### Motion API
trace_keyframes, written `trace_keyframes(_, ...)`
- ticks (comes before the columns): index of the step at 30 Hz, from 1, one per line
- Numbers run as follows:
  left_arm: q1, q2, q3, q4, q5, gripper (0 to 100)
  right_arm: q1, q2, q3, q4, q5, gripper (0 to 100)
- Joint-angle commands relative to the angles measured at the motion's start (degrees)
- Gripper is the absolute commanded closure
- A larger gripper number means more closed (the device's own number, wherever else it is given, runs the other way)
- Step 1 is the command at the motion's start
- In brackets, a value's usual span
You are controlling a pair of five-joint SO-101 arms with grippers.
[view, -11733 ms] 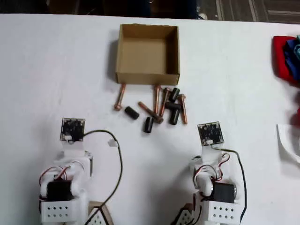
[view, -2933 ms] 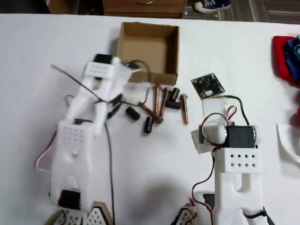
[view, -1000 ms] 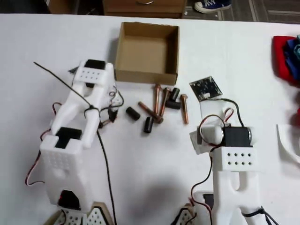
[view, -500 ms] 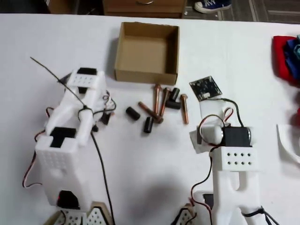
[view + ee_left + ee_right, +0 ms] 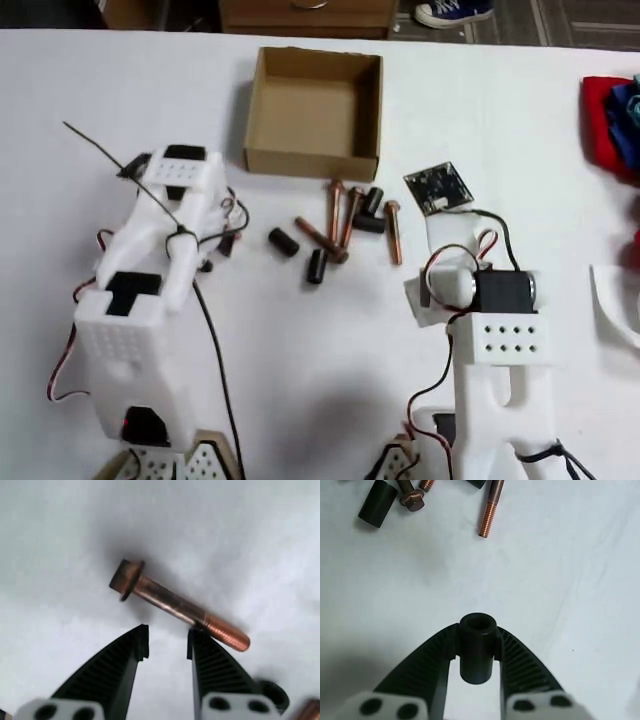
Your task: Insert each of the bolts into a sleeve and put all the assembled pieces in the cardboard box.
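- Bolts [image 5: 333, 210] of copper colour, with flanged hex heads, smooth shanks and threaded ends, lie loose among short black tubular sleeves [image 5: 316, 266] on the white tabletop [image 5: 300, 380]. They are just in front of the open, square cardboard box [image 5: 310, 162].
- Left claw [image 5: 167, 642]: its black ribbed fingers stand a narrow gap apart and grip nothing. One bolt [image 5: 175, 605] lies flat on the tabletop just past the tips. One fingertip [image 5: 197, 640] sits where the thread begins, but whether it touches cannot be told.
- Right claw [image 5: 476, 641]: closed onto a matte black sleeve [image 5: 477, 667]. The sleeve is clamped between both fingers with its hollow bore facing the wrist camera, and pale tabletop lies beyond it.
- Left arm [image 5: 150, 280] extends forward and angles in toward the pile, with its wrist to the left of the box.
- Right arm [image 5: 495, 345] extends straight forward, with its wrist just right of the pile.
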Motion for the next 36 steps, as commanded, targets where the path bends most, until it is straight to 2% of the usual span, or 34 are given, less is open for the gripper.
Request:
trace_keyframes(1, -1.14, -3.87, -2.59, -1.41, 1.49, 84, 0.57, -1.98, -0.35, -0.84, 0.44, 97.8)
trace_keyframes(13, -1.49, -3.52, -8.4, -1.93, 1.93, 84, 0.57, -1.89, -0.35, -0.84, 0.44, 97.8)
trace_keyframes(17, -2.9, -3.34, -7.43, -5.71, 7.21, 84, 0.57, -1.89, -0.35, -1.71, 0.44, 97.8)
trace_keyframes(22, -5.27, -3.34, -4.53, -11.69, 7.38, 84, 0.57, -1.89, -0.35, -2.07, 0.44, 97.8)
trace_keyframes(36, -4.4, -4.04, -1.01, -9.49, 7.38, 84, 0.66, -1.89, -0.35, -2.95, 0.44, 97.8)
